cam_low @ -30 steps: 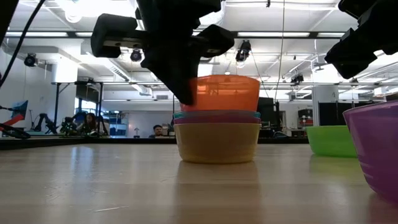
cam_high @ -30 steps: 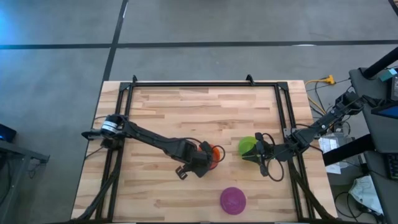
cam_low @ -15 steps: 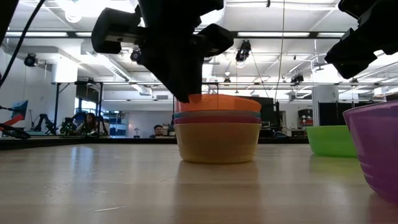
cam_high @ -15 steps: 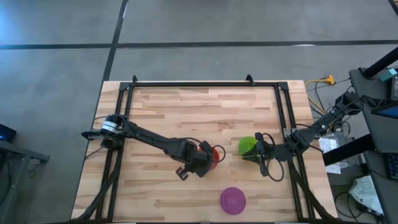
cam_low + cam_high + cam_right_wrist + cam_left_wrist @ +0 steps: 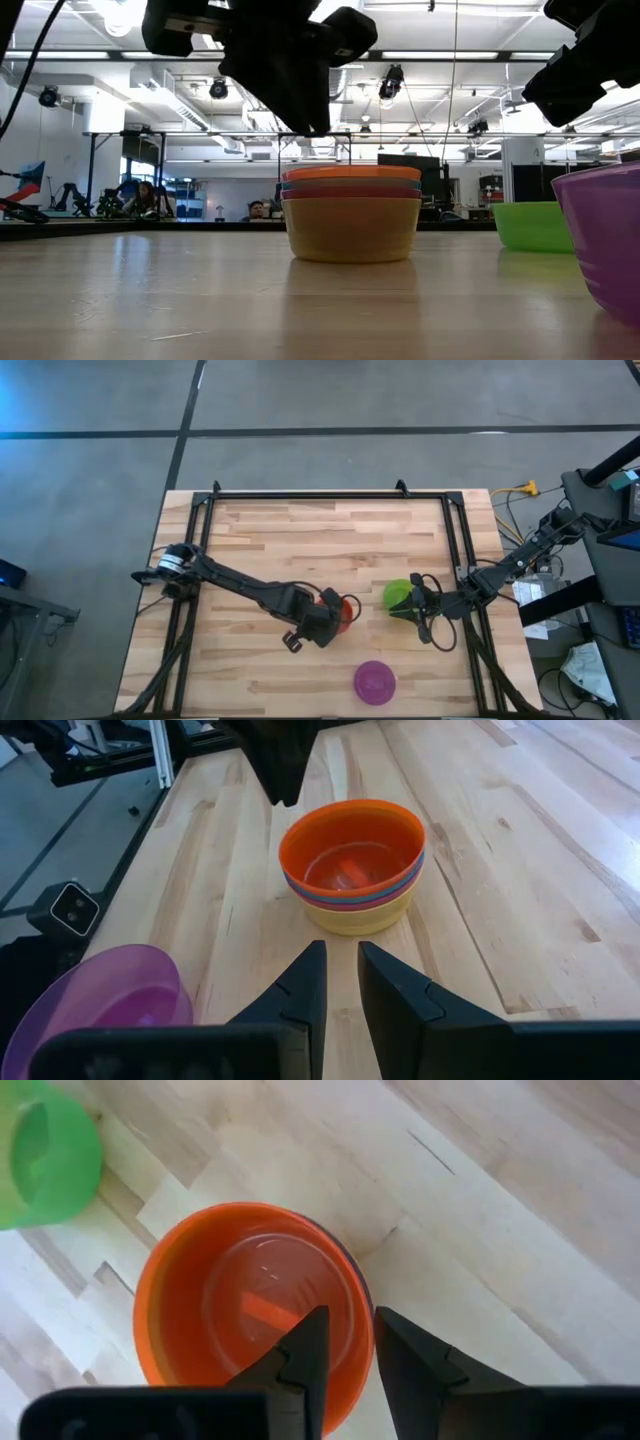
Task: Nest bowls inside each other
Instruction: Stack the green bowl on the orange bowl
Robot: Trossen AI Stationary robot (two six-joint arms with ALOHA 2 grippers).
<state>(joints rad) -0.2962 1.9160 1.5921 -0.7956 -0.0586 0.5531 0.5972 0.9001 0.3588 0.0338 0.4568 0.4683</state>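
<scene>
Four bowls sit nested in a stack (image 5: 352,215) mid-table: the orange-red bowl (image 5: 250,1300) on top, cyan and magenta rims below it, and yellow at the bottom on the wood. My left gripper (image 5: 312,125) hangs just above the stack's rim, narrowly open and touching nothing. In the left wrist view its fingers (image 5: 350,1345) stand over the orange-red bowl's near rim. The green bowl (image 5: 396,593) rests on the table to the right of the stack. My right gripper (image 5: 408,603) waits beside it, narrowly open (image 5: 340,960). The purple bowl (image 5: 375,682) stands near the table's near edge.
A black metal frame (image 5: 455,550) runs along the table's far, left and right sides. Bare wood (image 5: 320,535) lies between the stack and the far edge. Beyond the table is a lab room with people seated far off (image 5: 255,210).
My left gripper let go of the orange-red bowl, which was held partly above the stack, and the bowl settled nested with only its rim showing. The gripper then rose clear above it. My right arm kept still.
</scene>
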